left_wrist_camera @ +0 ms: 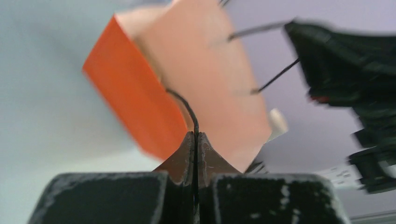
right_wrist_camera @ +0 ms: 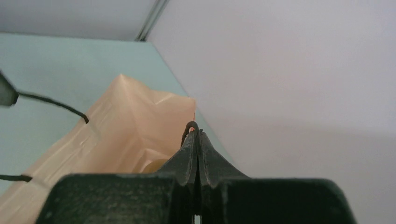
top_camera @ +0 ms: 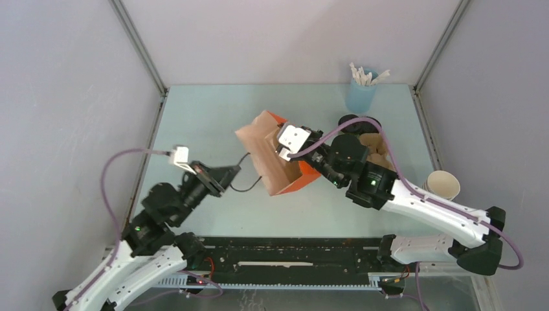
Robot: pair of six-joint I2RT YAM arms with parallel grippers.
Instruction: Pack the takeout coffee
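From above, the orange bag hung tilted above the middle of the table. The left gripper sat at its 8 o'clock, and the right gripper was at the rim on the 12 o'clock side. Two dark round lids showed at the bag's 2 o'clock, half hidden behind the right arm. Whether either capped the takeout coffee could not be told. A pale blue cup of sticks stood at 1 o'clock and a lidless cup between 3 and 4 o'clock.

In the left wrist view, the left gripper had its fingers pressed together on the bag's thin black cord handle, which rose toward 12 o'clock to the bag.

In the right wrist view, the right gripper was likewise pinched on a loop of black cord at the near rim. Beyond it lay the bag's open tan inside. A dull olive-yellow patch showed low inside, too little of it to name.

As a judgement, the bag was held open by both handles. If that patch was the cup, packing was nearly done; otherwise loading the cup remained.
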